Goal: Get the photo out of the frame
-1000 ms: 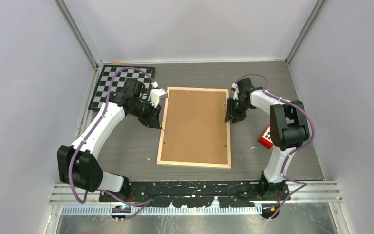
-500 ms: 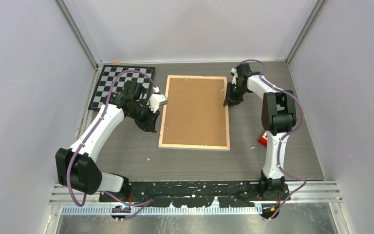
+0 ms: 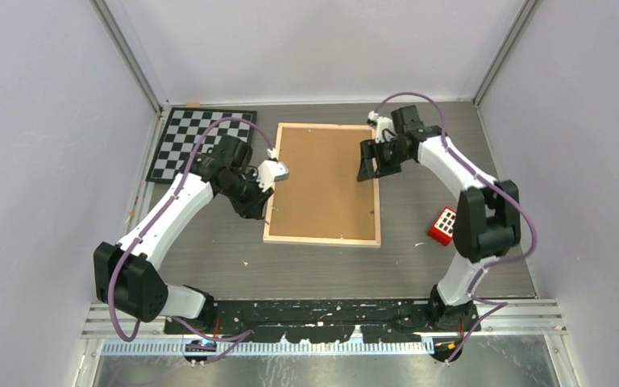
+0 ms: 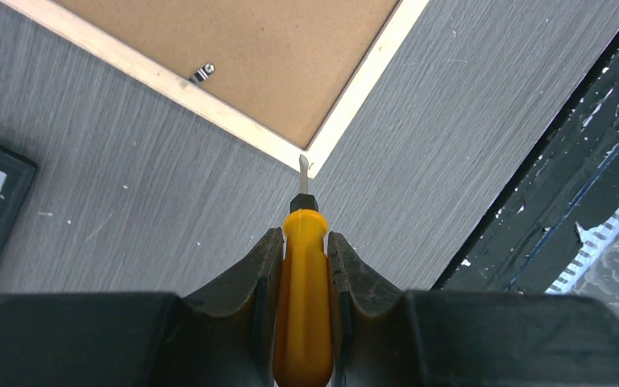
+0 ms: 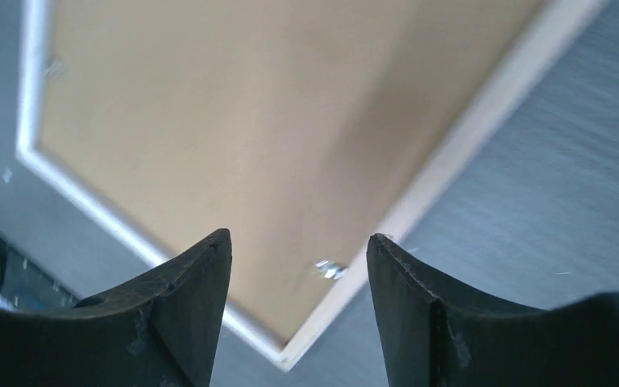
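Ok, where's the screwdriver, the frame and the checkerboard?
screwdriver (image 4: 305, 310), left wrist view, on its orange handle.
frame (image 3: 322, 181), top view, middle of its brown back panel.
checkerboard (image 3: 173, 129), top view, on its bare squares.

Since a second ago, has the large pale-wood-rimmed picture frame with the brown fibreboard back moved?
Yes. The wood-rimmed frame slid away from the arms, toward the back wall: its far edge now lies nearer the far edge of the black-and-white checkerboard.
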You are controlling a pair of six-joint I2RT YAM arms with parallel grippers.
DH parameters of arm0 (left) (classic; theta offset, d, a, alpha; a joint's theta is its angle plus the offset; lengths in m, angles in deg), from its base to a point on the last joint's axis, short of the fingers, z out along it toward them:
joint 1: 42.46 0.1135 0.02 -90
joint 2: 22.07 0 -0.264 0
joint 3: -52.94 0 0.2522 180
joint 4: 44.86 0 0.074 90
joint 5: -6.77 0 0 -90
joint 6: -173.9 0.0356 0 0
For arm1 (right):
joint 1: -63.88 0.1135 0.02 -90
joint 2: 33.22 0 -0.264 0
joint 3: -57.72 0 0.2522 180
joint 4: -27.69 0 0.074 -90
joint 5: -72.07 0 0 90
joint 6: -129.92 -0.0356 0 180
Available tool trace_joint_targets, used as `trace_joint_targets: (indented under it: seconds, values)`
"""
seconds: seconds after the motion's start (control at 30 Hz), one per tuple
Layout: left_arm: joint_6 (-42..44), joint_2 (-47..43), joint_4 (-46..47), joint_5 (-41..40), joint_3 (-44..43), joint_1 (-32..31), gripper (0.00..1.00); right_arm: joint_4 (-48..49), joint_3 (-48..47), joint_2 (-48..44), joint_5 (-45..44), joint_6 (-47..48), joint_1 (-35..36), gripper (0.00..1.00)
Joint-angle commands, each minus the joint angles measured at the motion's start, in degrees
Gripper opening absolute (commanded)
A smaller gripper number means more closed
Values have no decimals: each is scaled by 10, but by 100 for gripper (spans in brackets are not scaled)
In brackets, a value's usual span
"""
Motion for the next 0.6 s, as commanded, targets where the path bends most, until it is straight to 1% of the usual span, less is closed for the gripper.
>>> trace_joint_targets:
  seconds: [0.0, 0.07, 0.13, 0.23, 0.3, 0.37, 0.43, 0.57]
  values:
    - [19, 4, 43, -9, -2, -13, 0, 19, 92, -124, 67, 49, 67, 67]
    - [7, 11, 48, 1, -4, -8, 0, 58, 164, -179, 83, 82, 94, 69]
    - [-4, 19, 49, 20, -6, -3, 0, 85, 217, -223, 86, 121, 126, 71]
    - [-18, 25, 61, 30, -2, 1, 0, 125, 272, -257, 47, 176, 186, 71]
    - [-37, 30, 74, 46, 2, 15, 0, 160, 299, -257, 26, 203, 226, 71]
    - [-63, 43, 85, 103, 0, 59, 0, 204, 326, -254, 14, 224, 249, 71]
    - [-85, 63, 82, 138, -15, 102, 0, 233, 339, -243, 4, 250, 270, 71]
    - [-77, 71, 80, 130, -27, 113, 0, 252, 338, -216, -16, 298, 305, 71]
